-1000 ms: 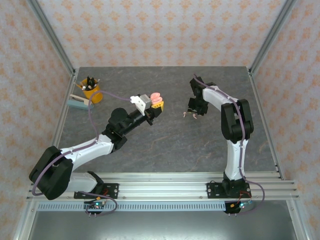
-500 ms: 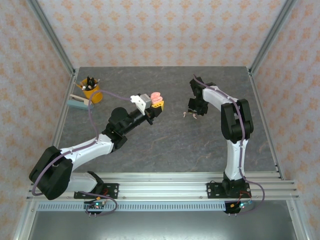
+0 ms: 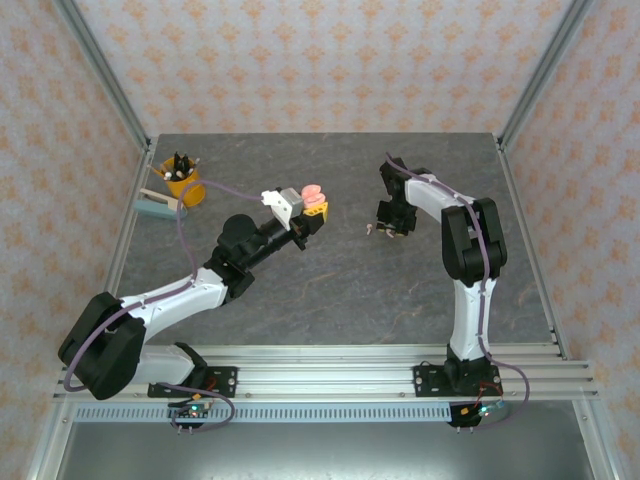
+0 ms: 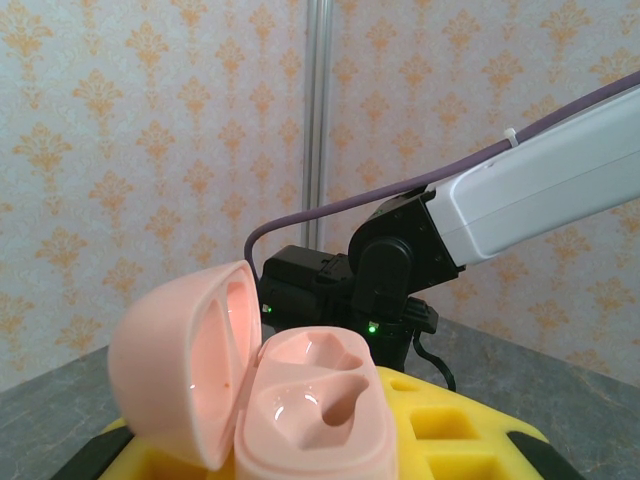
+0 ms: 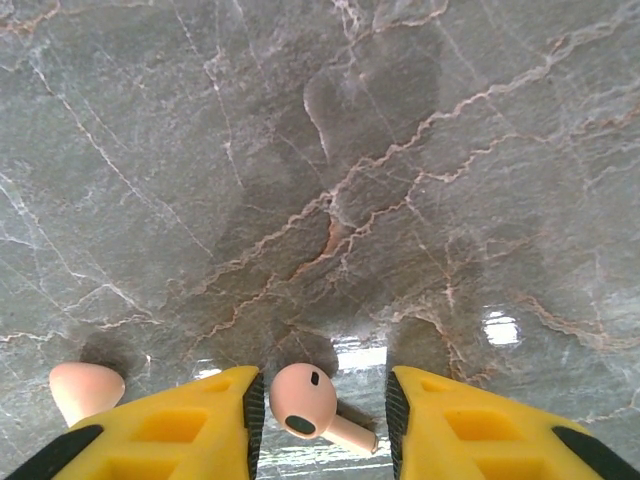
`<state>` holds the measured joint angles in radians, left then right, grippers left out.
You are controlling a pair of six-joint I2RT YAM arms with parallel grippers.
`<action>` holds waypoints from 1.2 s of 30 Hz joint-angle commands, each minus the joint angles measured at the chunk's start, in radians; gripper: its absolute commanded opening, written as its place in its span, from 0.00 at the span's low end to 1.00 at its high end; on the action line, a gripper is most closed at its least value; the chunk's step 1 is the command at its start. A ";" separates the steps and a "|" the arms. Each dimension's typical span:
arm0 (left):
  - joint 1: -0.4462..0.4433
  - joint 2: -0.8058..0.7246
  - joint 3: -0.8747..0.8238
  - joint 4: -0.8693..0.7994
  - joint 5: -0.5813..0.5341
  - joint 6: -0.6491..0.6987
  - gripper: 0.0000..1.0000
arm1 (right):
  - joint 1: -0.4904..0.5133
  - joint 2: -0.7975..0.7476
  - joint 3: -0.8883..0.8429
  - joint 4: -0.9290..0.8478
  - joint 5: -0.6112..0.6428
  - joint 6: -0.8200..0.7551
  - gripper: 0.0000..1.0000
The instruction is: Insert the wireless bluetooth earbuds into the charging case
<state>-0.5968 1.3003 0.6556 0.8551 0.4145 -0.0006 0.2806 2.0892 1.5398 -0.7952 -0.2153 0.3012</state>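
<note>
My left gripper (image 3: 314, 207) is raised above the table's middle, shut on the salmon-pink charging case (image 4: 310, 410). The case's lid (image 4: 185, 360) is swung open to the left, and both moulded wells are empty. My right gripper (image 5: 320, 420) is low over the table at centre right, open. One pink earbud (image 5: 305, 402) lies on the marble between its yellow fingers (image 5: 200, 425), its head close to the left pad and its stem pointing right. A second pink earbud (image 5: 85, 388) lies just outside the left finger. In the top view the earbuds (image 3: 371, 229) are tiny specks beside the right gripper (image 3: 386, 226).
A yellow cup (image 3: 181, 182) with dark items stands at the far left, with a pale teal block (image 3: 157, 207) beside it. Metal frame posts and patterned walls bound the grey marble table (image 3: 330, 290). The right arm (image 4: 540, 190) crosses the left wrist view behind the case.
The right gripper has shifted very slightly over the earbud and its jaws have narrowed a little. The left arm and the open case have stayed put.
</note>
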 commanded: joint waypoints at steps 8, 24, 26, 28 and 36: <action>-0.010 -0.010 0.038 0.004 0.004 -0.001 0.00 | 0.009 0.064 0.066 -0.041 0.027 -0.023 0.37; -0.010 -0.012 0.044 -0.007 0.004 0.001 0.00 | 0.017 0.091 0.109 -0.072 0.040 -0.047 0.32; -0.009 -0.012 0.043 -0.008 0.004 0.003 0.00 | 0.019 0.080 0.095 -0.063 0.035 -0.042 0.32; -0.009 -0.011 0.042 -0.008 0.006 0.003 0.00 | 0.022 0.068 0.079 -0.058 0.032 -0.042 0.32; -0.010 -0.008 0.043 -0.004 0.004 0.001 0.00 | 0.034 0.036 0.030 -0.052 0.042 -0.048 0.29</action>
<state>-0.5968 1.3003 0.6708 0.8330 0.4141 -0.0006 0.2985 2.1353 1.6077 -0.8349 -0.1780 0.2607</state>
